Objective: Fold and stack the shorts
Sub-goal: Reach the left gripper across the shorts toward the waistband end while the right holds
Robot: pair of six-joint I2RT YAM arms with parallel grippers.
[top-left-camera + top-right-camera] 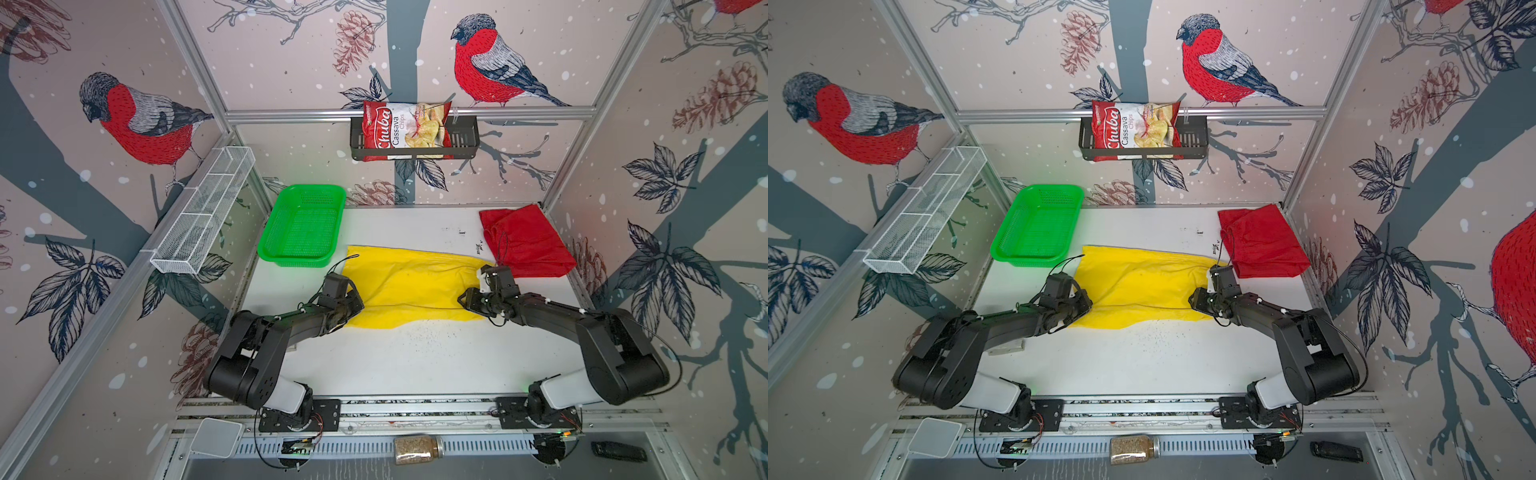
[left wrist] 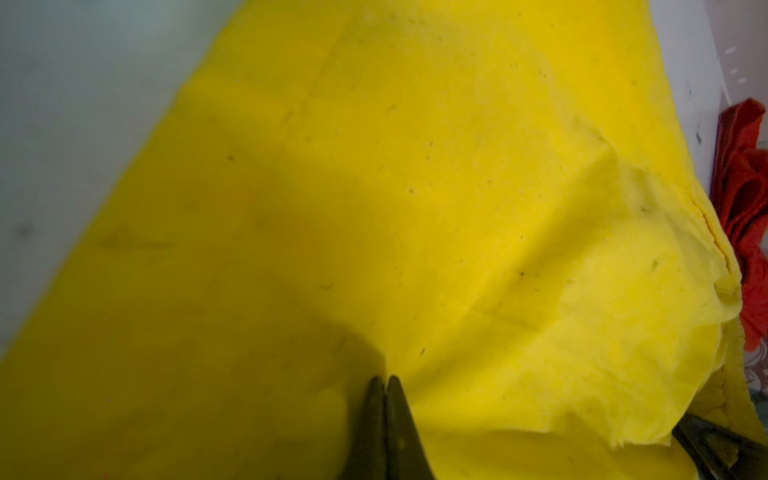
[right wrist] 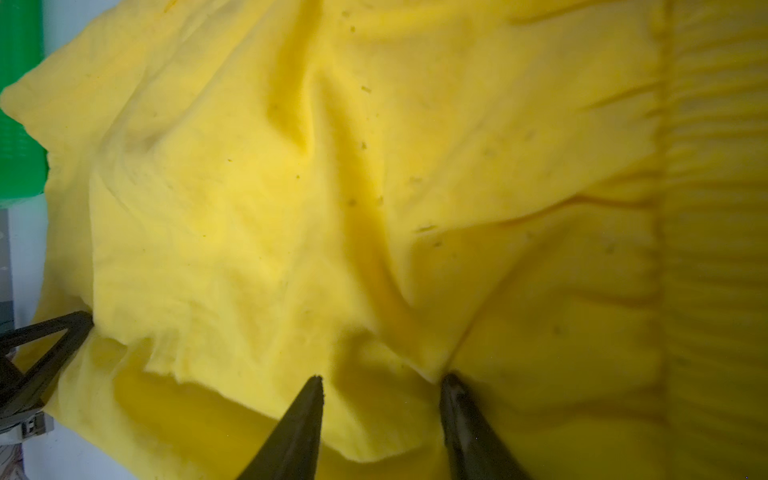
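The yellow shorts (image 1: pixel 415 286) (image 1: pixel 1142 286) lie spread across the middle of the white table, wrinkled. My left gripper (image 1: pixel 356 308) (image 1: pixel 1087 307) sits at their left end. In the left wrist view it (image 2: pixel 384 378) is shut, its tips pinching a pucker of the yellow shorts (image 2: pixel 415 187). My right gripper (image 1: pixel 462 299) (image 1: pixel 1192 298) rests at the right end, near the waistband. There it (image 3: pixel 383 377) stands open over a hump of the yellow shorts (image 3: pixel 291 187). The red shorts (image 1: pixel 525 243) (image 1: pixel 1262 243) (image 2: pixel 744 208) lie folded at the back right.
A green mesh basket (image 1: pixel 303 230) (image 1: pixel 1038 226) stands at the back left, just beyond the yellow cloth. A white wire rack (image 1: pixel 203 212) hangs on the left wall. A black shelf with a chips bag (image 1: pixel 407 129) hangs on the back wall. Bare table (image 1: pixel 415 361) lies in front.
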